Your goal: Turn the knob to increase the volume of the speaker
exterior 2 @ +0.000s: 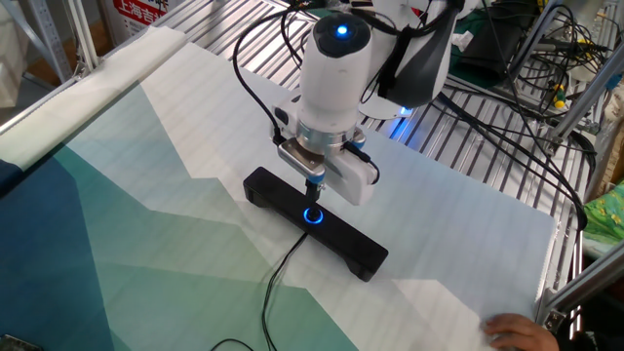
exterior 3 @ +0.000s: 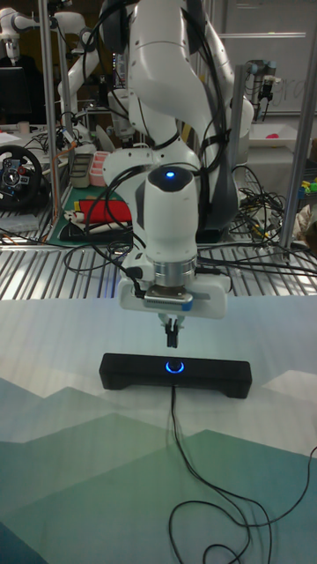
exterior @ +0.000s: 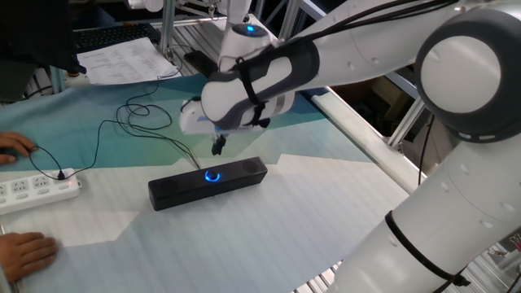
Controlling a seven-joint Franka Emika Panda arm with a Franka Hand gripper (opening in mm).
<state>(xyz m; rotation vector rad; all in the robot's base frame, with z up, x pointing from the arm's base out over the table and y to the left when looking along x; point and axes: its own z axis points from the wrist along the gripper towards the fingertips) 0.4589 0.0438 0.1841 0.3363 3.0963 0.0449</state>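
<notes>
The speaker (exterior: 236,173) is a slim black bar lying across the teal and white cloth, also seen in the other fixed view as speaker (exterior 2: 356,253) and in the tall view as speaker (exterior 3: 216,374). Its knob (exterior: 212,176) glows blue at mid-length; the same knob (exterior 2: 312,216) and knob (exterior 3: 174,367) face up. My gripper (exterior: 217,149) hangs point-down a short way above the knob, not touching it. The gripper (exterior 2: 314,192) and gripper (exterior 3: 173,337) show fingers pressed together, holding nothing.
A thin black cable (exterior: 134,126) runs from the speaker to a white power strip (exterior: 37,189) at the left. A person's hands (exterior: 24,252) rest near that strip, and one of them shows at the cloth's edge. Papers (exterior: 122,57) lie behind.
</notes>
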